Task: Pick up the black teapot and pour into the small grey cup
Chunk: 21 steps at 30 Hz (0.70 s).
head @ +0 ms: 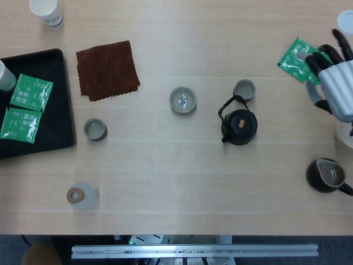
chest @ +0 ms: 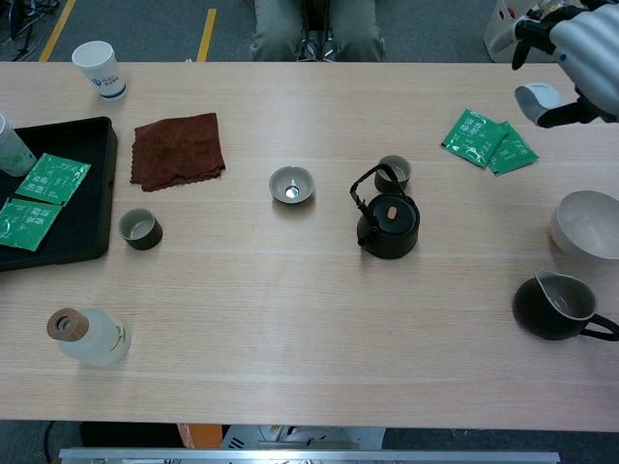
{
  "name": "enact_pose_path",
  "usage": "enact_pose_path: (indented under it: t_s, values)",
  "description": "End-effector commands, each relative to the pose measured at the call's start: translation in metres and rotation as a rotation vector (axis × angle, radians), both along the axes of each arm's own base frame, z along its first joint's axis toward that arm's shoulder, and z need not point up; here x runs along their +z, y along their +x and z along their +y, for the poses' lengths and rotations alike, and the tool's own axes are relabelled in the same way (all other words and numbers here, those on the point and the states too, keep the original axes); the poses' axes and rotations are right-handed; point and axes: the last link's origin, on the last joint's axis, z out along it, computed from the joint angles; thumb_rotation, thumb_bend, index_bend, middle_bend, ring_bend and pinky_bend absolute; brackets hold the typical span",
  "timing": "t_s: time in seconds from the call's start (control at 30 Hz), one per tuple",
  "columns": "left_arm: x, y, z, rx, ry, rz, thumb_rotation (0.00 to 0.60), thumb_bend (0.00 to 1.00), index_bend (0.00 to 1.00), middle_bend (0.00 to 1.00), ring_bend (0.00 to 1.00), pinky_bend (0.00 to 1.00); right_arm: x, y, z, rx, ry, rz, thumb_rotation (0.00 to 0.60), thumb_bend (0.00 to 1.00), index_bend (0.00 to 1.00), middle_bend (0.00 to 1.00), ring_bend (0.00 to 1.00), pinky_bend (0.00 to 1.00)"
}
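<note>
Our right robot hand (head: 334, 77) hangs empty, fingers spread, at the worktop's (head: 165, 165) far right. The round black teapot (head: 239, 126), spout toward our near-left, stands well left of it, small grey cup (head: 244, 89) just behind. Only chest view shows the white bowl (chest: 587, 224) whole.

head view: looks straight down on the wooden table (head: 165, 165) from well above, its near edge at 6 o'clock.
chest view: lower, tilted forward toward 12 o'clock (floor shows beyond the far edge).
shared: black teapot (head: 239, 126) (chest: 389, 227), black tray (head: 60, 99) (chest: 92, 193), brown cloth (head: 107, 69) (chest: 178, 149).
</note>
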Motion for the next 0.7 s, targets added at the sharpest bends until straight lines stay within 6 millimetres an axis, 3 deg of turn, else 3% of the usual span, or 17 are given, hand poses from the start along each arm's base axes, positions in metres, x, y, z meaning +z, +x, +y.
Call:
enact_pose_path:
  t_s: [0.03,0.23,0.43,0.7]
  values:
    - [-0.003,0.003,0.005,-0.029,0.002,0.005,0.600,0.29,0.22,0.25,0.17,0.08,0.026,-0.022,0.024,-0.073,-0.068,0.019,0.553,0.45,0.25,0.41,0.24,0.05]
    - [-0.009,0.010,0.011,-0.071,-0.003,0.005,0.600,0.29,0.22,0.25,0.17,0.08,0.055,-0.054,0.063,-0.189,-0.165,0.012,0.553,0.45,0.25,0.42,0.24,0.05]
    - [-0.012,0.013,0.014,-0.086,0.006,0.009,0.600,0.29,0.22,0.25,0.17,0.08,0.070,-0.080,0.098,-0.278,-0.231,-0.014,0.553,0.45,0.25,0.42,0.24,0.05]
    - [-0.011,0.015,0.013,-0.059,0.004,0.034,0.600,0.29,0.22,0.25,0.17,0.08,0.077,-0.097,0.114,-0.318,-0.265,-0.028,0.553,0.45,0.25,0.42,0.24,0.05]
